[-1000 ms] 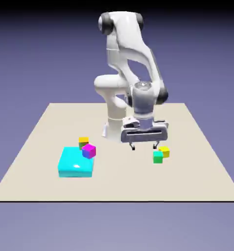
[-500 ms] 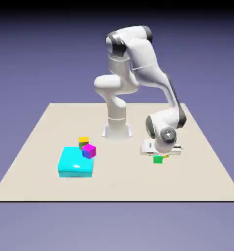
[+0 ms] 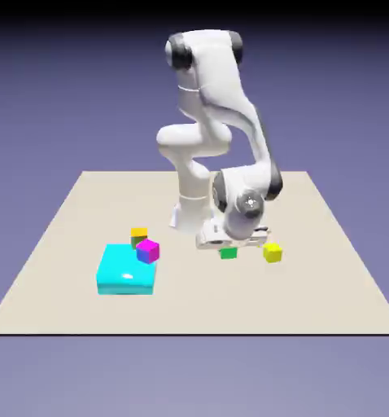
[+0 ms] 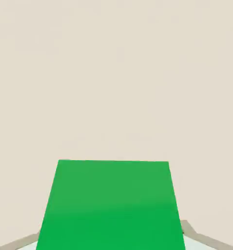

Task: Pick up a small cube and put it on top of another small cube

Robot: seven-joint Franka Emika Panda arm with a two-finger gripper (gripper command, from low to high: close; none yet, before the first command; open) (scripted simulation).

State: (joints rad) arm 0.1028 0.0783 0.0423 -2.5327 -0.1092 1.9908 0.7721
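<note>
Your gripper [image 3: 228, 247] is clamped on the green cube [image 3: 228, 253], which hangs just above the bench [image 3: 328, 269], left of the yellow cube [image 3: 272, 253] in the exterior view. In the hand view the green cube [image 4: 111, 205] fills the lower middle, with only bare bench [image 4: 113, 73] beyond it. Toward the exterior view's left you see a large cyan block [image 3: 126, 271] with a magenta cube [image 3: 148, 250] at its far corner and a small yellow-topped cube [image 3: 138, 236] just behind.
</note>
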